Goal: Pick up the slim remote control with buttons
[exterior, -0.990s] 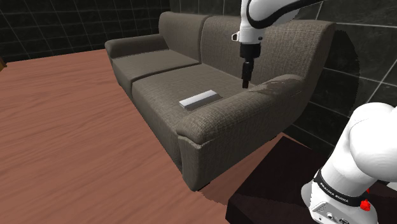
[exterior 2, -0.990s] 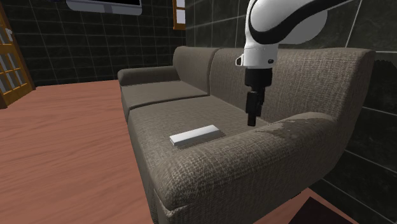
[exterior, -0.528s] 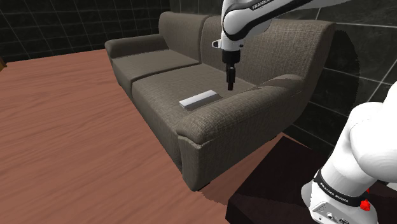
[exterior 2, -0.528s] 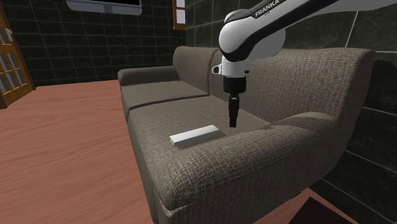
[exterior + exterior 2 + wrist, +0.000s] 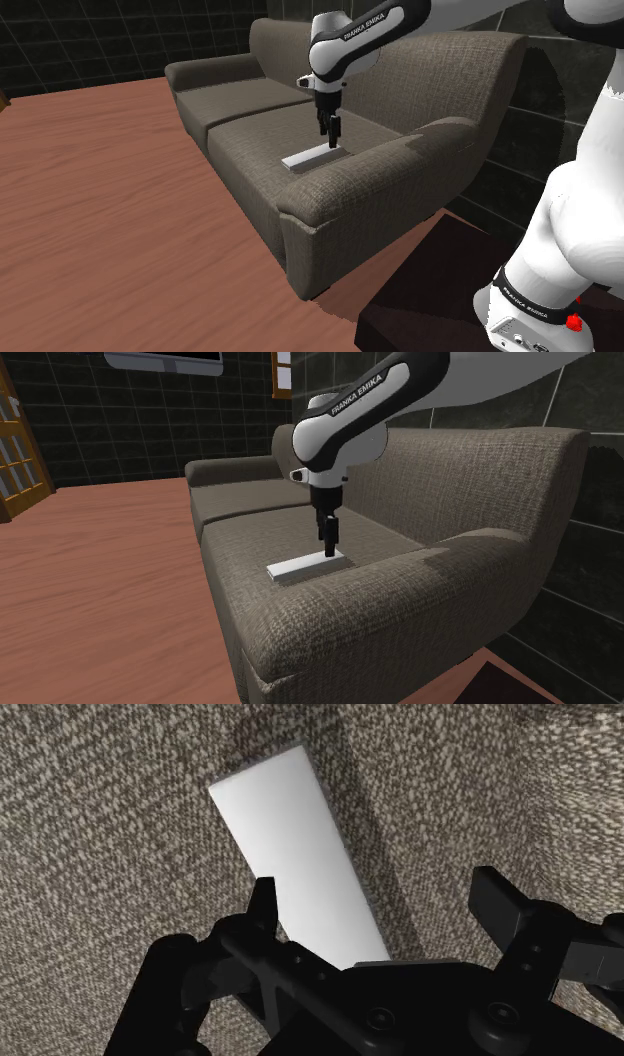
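The remote [image 5: 308,156] is a slim, plain white slab with no buttons drawn, lying flat on the brown sofa's near seat cushion [image 5: 262,135]. My black gripper [image 5: 331,140] points straight down over the remote's end nearest the backrest, just above it. From the second exterior view the gripper [image 5: 329,549] hangs at the right end of the remote [image 5: 300,566]. In the wrist view the gripper [image 5: 378,889] is open, its fingers wide apart. The remote [image 5: 300,854] runs out from between them, nearer one finger [image 5: 264,894], and is not clasped.
The sofa's armrest [image 5: 380,175] rises close beside the remote on the stand's side, and the backrest [image 5: 430,70] stands behind. A wooden floor [image 5: 100,220] spreads to the shoulder view's left. Dark tiled walls enclose the room. My white base [image 5: 555,270] stands at lower right.
The arm has swung from above the armrest toward the shoulder view's left and come down over the remote's end. The fingers have stayed apart.
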You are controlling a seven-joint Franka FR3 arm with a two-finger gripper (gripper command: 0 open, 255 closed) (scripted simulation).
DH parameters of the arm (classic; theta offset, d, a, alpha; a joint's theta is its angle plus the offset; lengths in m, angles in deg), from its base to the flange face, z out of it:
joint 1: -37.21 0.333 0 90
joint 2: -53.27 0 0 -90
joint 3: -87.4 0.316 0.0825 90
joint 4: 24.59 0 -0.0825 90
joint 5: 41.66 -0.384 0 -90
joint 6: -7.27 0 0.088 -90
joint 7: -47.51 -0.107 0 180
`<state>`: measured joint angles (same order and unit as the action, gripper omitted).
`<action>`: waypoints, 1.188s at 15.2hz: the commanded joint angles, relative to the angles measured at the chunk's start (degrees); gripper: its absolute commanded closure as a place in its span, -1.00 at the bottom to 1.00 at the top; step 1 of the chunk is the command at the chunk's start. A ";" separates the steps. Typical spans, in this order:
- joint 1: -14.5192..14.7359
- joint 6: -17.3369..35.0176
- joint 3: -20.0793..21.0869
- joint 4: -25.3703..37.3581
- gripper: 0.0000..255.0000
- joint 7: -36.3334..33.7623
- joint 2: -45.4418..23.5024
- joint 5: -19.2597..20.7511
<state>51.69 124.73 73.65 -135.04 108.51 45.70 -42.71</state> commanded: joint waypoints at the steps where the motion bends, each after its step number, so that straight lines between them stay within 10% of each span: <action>1: 0.13 0.91 0.81 3.39 -1.00 4.51 -3.68 -0.70; 12: 0.11 6.74 1.99 3.30 -1.00 8.14 -8.90 -1.73; 13: 0.03 6.76 1.95 3.27 1.00 8.26 -8.89 -1.74; 18: 0.07 6.66 1.97 3.37 1.00 8.20 -8.90 -1.73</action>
<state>51.75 131.35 75.60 -131.61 116.73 36.89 -44.42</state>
